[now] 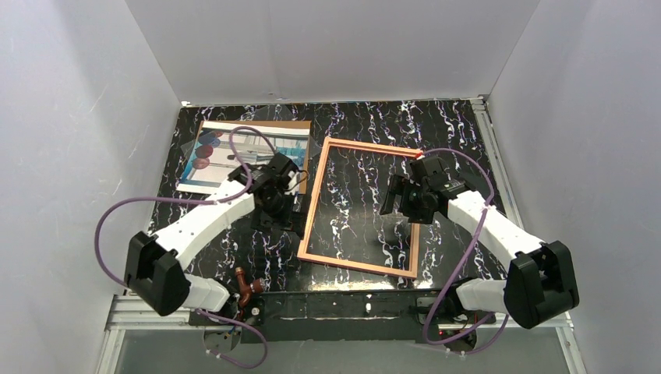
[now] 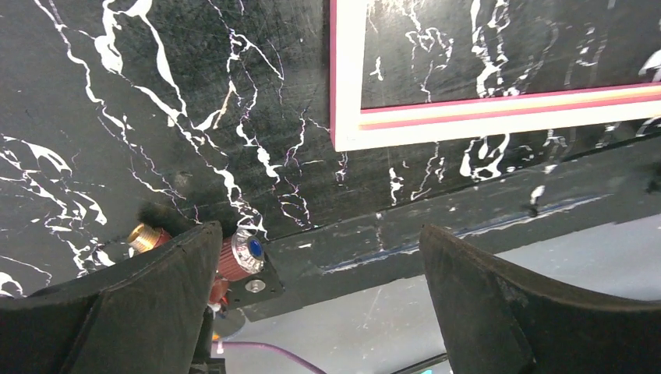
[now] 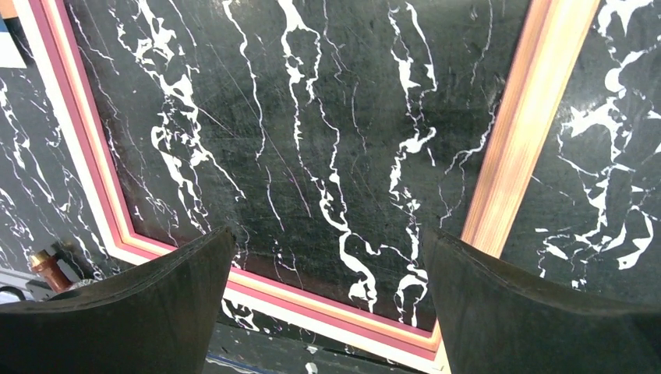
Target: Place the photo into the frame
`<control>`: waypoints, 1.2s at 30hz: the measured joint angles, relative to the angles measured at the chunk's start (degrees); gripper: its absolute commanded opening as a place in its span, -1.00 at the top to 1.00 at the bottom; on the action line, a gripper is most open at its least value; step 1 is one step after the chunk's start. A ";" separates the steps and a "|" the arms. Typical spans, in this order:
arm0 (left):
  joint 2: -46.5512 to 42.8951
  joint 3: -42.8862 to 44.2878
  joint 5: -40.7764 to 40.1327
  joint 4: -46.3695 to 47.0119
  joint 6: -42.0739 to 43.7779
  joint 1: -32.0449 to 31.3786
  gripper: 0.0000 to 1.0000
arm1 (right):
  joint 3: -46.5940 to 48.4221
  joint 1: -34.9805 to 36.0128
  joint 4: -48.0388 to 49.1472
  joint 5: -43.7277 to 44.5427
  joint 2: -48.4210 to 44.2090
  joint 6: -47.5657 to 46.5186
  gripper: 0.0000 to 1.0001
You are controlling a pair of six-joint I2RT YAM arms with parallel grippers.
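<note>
Top external: the frame lies flat, long axis running near-to-far.

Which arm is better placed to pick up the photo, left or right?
Left. The left hand, open, hangs next to the photo. The right hand, also open, hangs over the frame, farther from the photo.

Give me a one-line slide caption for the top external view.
Open left hand hovers beside the photo; open right hand hovers over the empty frame.
</note>
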 measured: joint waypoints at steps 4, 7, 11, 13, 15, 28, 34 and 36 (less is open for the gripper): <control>4.48 -0.24 -1.79 1.03 -0.09 -3.02 -0.90 | -2.25 -0.11 0.17 0.55 -1.92 0.72 -0.97; 6.84 -1.62 -2.01 3.23 -0.39 -4.44 -0.88 | -4.28 -1.14 0.24 0.17 -3.04 1.01 -0.97; 9.11 -2.80 -1.97 4.81 -0.76 -5.09 -0.86 | -7.34 -5.84 0.85 -2.23 -5.35 1.16 -0.97; 10.19 -3.54 -1.92 6.05 -1.09 -5.18 -0.83 | -9.29 -8.41 1.31 -3.74 -7.28 1.18 -0.97; 11.13 -4.37 -1.77 7.15 -1.46 -5.25 -0.80 | -11.13 -11.15 1.79 -5.62 -9.16 1.18 -0.97; 19.98 -4.87 -1.46 11.30 -3.54 -8.96 -0.31 | -12.96 -17.77 2.29 -12.13 -11.32 0.90 -0.97; 20.70 -4.50 0.42 12.17 -3.98 -9.31 -0.11 | -12.96 -18.10 2.25 -12.79 -12.39 0.76 -0.97; 20.79 -4.48 0.87 12.39 -4.13 -9.35 -0.03 | -12.96 -18.12 2.14 -12.79 -12.81 0.70 -0.97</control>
